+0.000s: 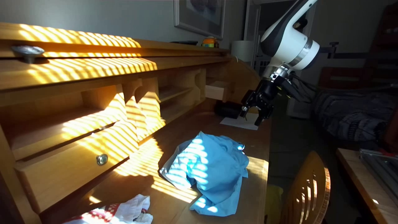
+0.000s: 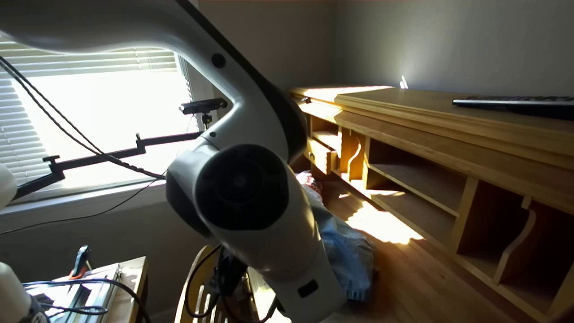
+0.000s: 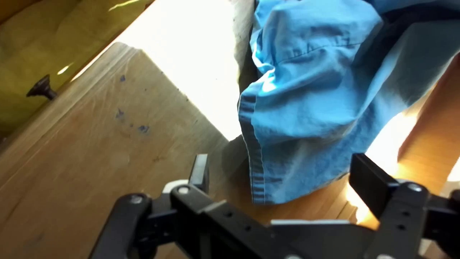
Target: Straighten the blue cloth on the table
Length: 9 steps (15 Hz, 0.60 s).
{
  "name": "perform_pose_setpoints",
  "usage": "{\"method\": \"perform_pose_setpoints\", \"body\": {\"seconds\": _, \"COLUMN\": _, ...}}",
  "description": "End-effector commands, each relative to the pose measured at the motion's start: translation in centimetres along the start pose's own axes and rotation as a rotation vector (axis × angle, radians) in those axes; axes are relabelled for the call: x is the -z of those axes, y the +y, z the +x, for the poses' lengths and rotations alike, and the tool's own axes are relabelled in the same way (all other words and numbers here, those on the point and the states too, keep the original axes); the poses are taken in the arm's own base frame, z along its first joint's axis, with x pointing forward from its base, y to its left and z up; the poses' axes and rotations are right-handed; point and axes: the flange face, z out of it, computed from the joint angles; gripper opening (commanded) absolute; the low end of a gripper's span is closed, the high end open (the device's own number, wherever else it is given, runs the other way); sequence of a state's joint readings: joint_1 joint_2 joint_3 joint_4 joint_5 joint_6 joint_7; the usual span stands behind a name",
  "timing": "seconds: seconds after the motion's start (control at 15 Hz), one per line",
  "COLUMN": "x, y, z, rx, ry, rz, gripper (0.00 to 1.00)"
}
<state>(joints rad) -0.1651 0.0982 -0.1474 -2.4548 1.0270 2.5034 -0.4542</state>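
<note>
The blue cloth [image 1: 217, 161] lies crumpled in a heap on the wooden desk [image 1: 253, 140]. In an exterior view the arm partly covers the cloth [image 2: 352, 255]. In the wrist view the cloth [image 3: 309, 108] shows folds and a stitched hem, with one corner pointing down toward the jaws. My gripper [image 1: 251, 118] is open and empty above the far end of the desk, apart from the cloth. In the wrist view the fingers of the gripper [image 3: 282, 172] are wide apart, with the cloth corner seen between them.
A red and white cloth [image 1: 115, 213] lies at the near end of the desk. A white sheet [image 1: 239, 123] and a dark object [image 1: 228, 110] lie under and beside the gripper. Cubbies with a drawer [image 1: 74, 161] line the back. A wooden chair [image 1: 311, 189] stands at the front edge.
</note>
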Motion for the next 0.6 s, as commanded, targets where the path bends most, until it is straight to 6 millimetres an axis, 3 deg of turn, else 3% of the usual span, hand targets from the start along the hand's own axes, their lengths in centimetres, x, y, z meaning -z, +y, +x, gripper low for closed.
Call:
{"method": "perform_pose_setpoints", "body": {"seconds": 0.0, "x": -2.9, "y": 0.0, "z": 0.9, "rx": -0.069, "ry": -0.074, "rz": 0.013, "gripper": 1.0}}
{"method": "perform_pose_setpoints", "body": {"seconds": 0.53, "x": -7.1, "y": -0.7, "z": 1.7, "rx": -0.051, "ry": -0.121, "rz": -0.009, "gripper": 1.0}}
